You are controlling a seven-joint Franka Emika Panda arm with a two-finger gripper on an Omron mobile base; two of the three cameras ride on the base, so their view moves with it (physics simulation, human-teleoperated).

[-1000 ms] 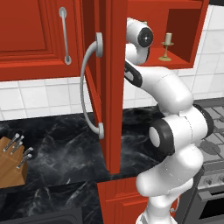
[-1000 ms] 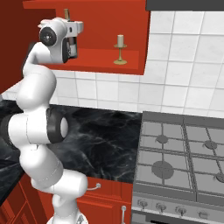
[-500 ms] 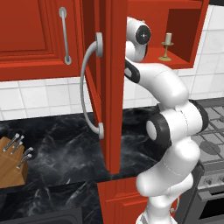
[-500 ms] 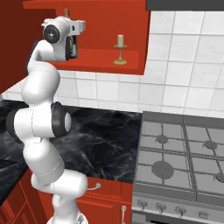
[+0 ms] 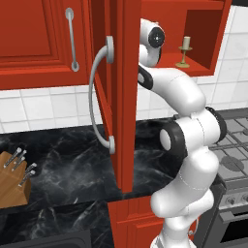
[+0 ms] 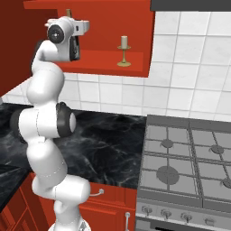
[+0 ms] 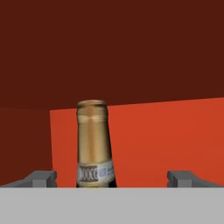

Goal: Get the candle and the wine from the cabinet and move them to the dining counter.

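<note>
The red cabinet (image 5: pixel 201 36) stands open. My hand (image 6: pixel 72 36) reaches onto its shelf at the left end. In the hand view the wine (image 7: pixel 93 146) shows its gold-foil neck and pale band, standing upright against the red back wall. My gripper (image 7: pixel 113 178) is open, and the neck stands between the fingertips (image 7: pixel 41 178), left of centre and touching neither. The bottle's top (image 6: pixel 68 12) peeks above my hand. The candle (image 5: pixel 185 51) (image 6: pixel 124 50), a cream stub in a brass stick, stands on the same shelf, well to the right of my hand.
The open cabinet door (image 5: pixel 123 97) with its curved silver handle (image 5: pixel 99 97) hangs edge-on just left of the arm. Below lies a black marble worktop (image 6: pixel 108 144) with a gas stove (image 6: pixel 189 158) to the right. A knife block (image 5: pixel 12 179) sits far left.
The arm has leaned forward and the hand has pushed a little deeper into the cabinet, toward the bottle. The jaws have stayed open and the candle has not moved.
</note>
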